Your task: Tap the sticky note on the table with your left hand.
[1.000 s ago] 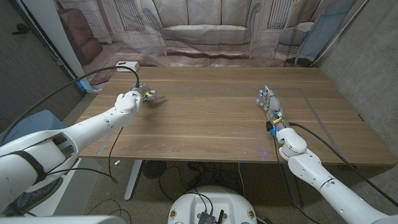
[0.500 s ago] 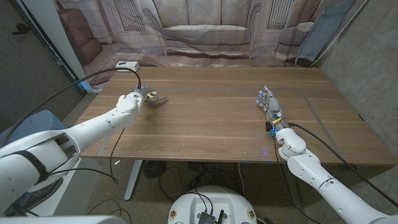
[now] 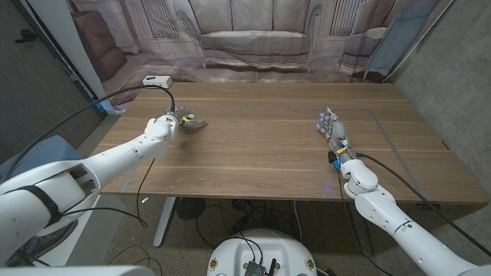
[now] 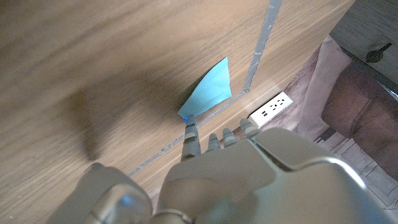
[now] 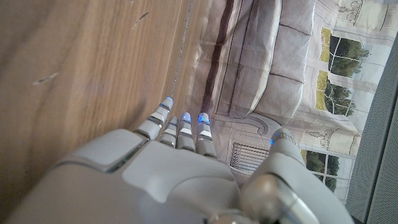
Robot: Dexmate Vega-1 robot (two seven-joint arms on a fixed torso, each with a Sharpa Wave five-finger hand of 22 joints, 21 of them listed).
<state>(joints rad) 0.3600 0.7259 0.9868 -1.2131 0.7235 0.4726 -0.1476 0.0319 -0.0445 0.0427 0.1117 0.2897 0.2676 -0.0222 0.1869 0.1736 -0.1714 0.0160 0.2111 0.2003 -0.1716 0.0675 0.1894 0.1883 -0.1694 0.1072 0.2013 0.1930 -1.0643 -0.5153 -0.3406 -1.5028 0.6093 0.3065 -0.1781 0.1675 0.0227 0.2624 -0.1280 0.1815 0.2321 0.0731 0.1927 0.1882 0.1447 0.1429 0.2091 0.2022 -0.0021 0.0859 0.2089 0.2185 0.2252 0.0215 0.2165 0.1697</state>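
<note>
Just ahead of the left hand point(image 4: 249, 180), a blue sticky note point(image 4: 210, 91) is seen lying on the wooden table point(image 3: 261, 146), beside a strip of grey tape point(image 4: 263, 42) that runs across the boards. In the left wrist view one fingertip point(image 4: 189, 129) is seen at the note's nearest corner, with the other fingers drawn back a little behind it; whether the tip actually presses the paper cannot be told. Nothing is held by this hand, and its fingers are extended forward, close together. Beyond the note and the tape, the table's edge is reached quickly, and a white power strip point(image 4: 271, 107) is seen just past that edge. In the head view the left hand point(image 3: 182, 121) is placed near the table's far left corner, with the power strip point(image 3: 157, 80) a short way beyond it and a black cable point(image 3: 115, 93) arching over the arm.

Well apart from it, across a broad stretch of bare wood, the right hand point(image 3: 332, 130) is set near the table's right side, fingers straight and slightly spread, with nothing in its grasp. In the right wrist view the right hand's fingertips point(image 5: 181, 122) point along the boards toward the far edge, where a printed backdrop point(image 5: 261, 56) hangs.
</note>
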